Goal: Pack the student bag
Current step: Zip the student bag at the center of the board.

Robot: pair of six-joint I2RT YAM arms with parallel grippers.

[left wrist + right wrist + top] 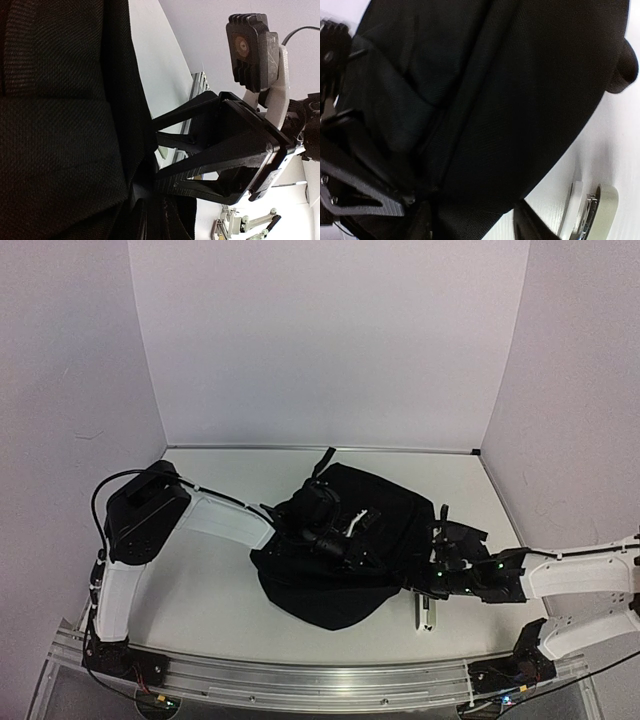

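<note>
The student bag [392,532] is a large black fabric backpack lying flat in the middle of the table. My left gripper [335,540] rests on top of it. In the left wrist view the fingers [139,223] are close together at the bottom edge, pinched on black webbing of the bag [60,125], and the black fingers of my right gripper show beyond them. My right gripper [437,562] is at the bag's right edge. In the right wrist view its fingers [530,227] stand wide apart with the bag's edge [520,100] between them.
A small white and silver object [427,612] lies on the table just in front of the bag's right side, and it also shows in the right wrist view [592,210]. An aluminium rail [300,680] runs along the near edge. White walls enclose the table.
</note>
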